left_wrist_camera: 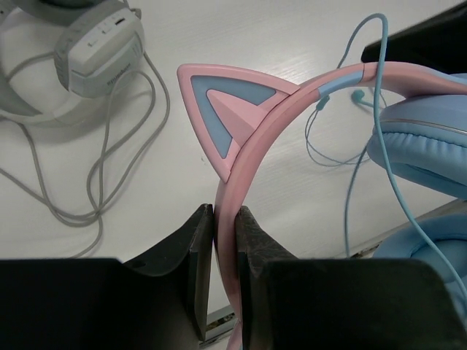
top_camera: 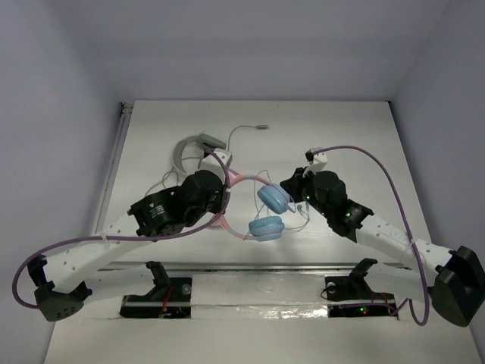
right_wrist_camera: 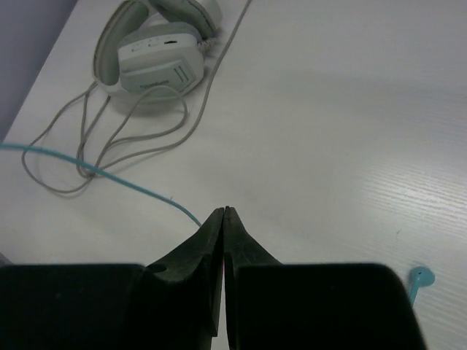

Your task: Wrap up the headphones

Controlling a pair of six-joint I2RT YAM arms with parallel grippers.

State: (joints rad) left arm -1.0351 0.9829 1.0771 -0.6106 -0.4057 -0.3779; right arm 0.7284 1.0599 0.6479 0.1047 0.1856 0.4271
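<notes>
While clamping the pink headband of the headphones (left_wrist_camera: 241, 168) just beside a cat ear with the left gripper (left_wrist_camera: 224, 219), holding the right gripper empty by the thin blue cable (right_wrist_camera: 131, 186), tips pressed together. Held near mid-table, ear cups (top_camera: 266, 226) between the arms. Looks like mid-wrap; next, likely looping cable around the headband, keeping slack from snagging. Beyond, far left: white-grey headphones (right_wrist_camera: 157, 62), well apart.
</notes>
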